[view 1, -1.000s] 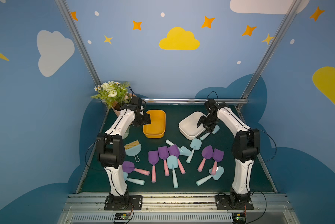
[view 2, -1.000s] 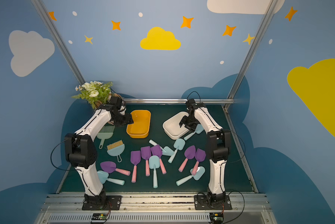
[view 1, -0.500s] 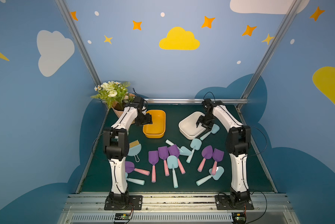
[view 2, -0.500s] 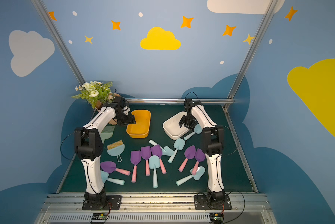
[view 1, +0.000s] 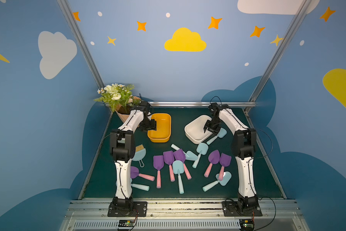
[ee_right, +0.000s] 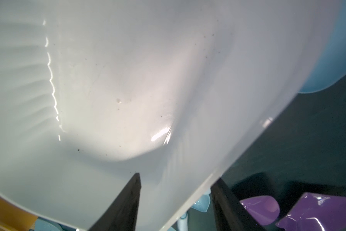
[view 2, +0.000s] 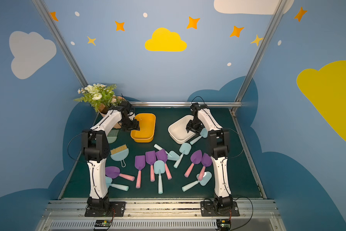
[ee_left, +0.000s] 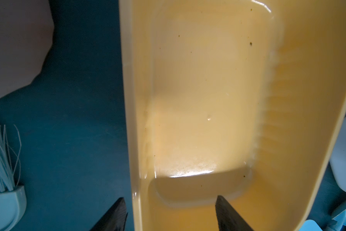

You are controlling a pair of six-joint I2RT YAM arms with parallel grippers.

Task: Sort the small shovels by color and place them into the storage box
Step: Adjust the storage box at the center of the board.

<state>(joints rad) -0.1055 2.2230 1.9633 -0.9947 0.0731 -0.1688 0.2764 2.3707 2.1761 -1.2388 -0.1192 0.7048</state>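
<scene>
Several small shovels lie loose on the green mat, among them purple ones with pink handles (view 1: 158, 162) (view 2: 196, 156) and pale blue ones (view 1: 178, 167) (view 2: 185, 148). The storage box is two empty tubs, yellow (view 1: 161, 140) (view 2: 144, 140) (ee_left: 126, 80) and white (view 1: 196, 140) (view 2: 178, 138) (ee_right: 108, 80). My left gripper (view 1: 155, 125) (view 2: 137, 126) (ee_left: 169, 198) is open astride the yellow tub's left wall. My right gripper (view 1: 207, 130) (view 2: 189, 130) (ee_right: 177, 176) is open astride the white tub's right wall, its outer finger at the rim. A blue shovel (view 1: 221, 133) lies just outside that wall.
A flowerpot with white flowers (view 1: 118, 98) stands at the back left corner. A grey-green brush (view 2: 112, 136) (ee_left: 0, 170) lies left of the yellow tub. A light blue brush (view 1: 139, 155) sits beside the left arm. A metal rail (view 1: 198, 103) bounds the back edge.
Both grippers have come down. The left gripper sank over the yellow tub's wall. The right jaws have narrowed around the white tub's wall.
</scene>
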